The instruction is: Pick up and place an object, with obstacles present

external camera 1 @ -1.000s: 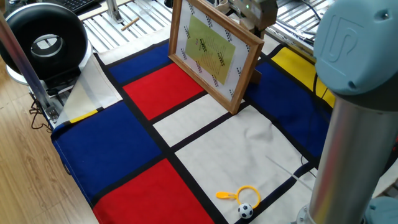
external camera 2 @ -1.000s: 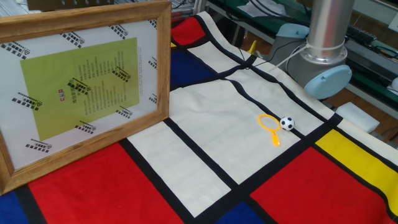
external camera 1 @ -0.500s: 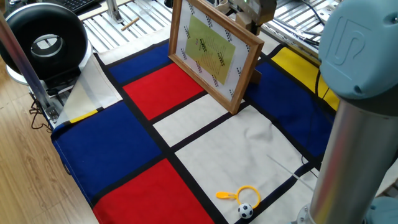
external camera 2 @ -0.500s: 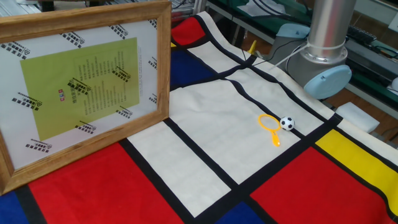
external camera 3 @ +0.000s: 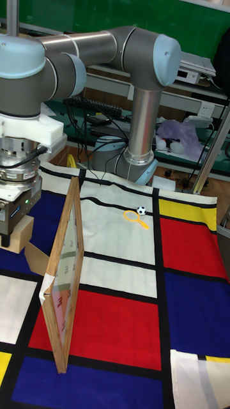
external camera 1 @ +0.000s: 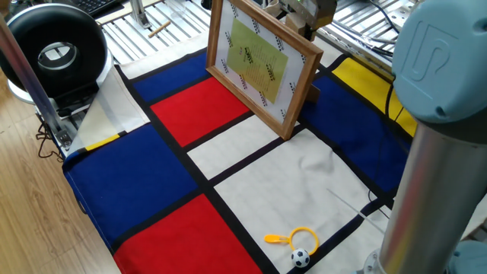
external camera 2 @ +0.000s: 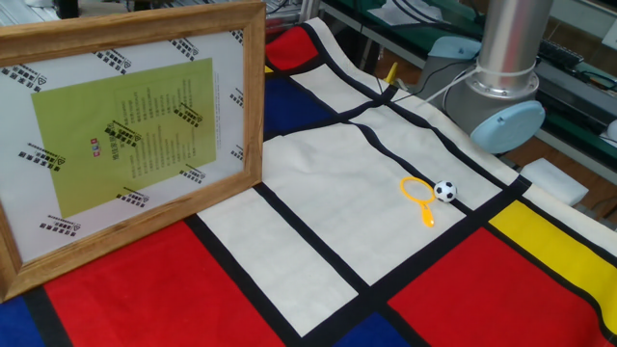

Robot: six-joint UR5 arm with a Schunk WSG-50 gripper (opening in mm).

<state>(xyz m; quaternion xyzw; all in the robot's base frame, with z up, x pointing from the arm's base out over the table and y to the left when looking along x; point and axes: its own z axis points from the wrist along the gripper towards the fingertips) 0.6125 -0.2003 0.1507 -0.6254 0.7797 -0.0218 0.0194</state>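
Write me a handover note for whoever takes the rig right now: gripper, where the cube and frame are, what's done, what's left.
Gripper: down at the wooden cube, behind the picture frame; whether it is closed on the cube cannot be told.
Frame: standing upright on the cloth, between the cube and the white panel with the yellow ring and toy football.
Done: the arm has reached the cube.
Left: confirm the grasp, lift clear of the frame, place the cube.

Light wood floor (external camera 1: 30, 198) on the left, metal slatted bench (external camera 1: 163, 23) at the far side, green wall (external camera 3: 96, 13) behind cluttered desks (external camera 3: 185, 153), bright even lighting
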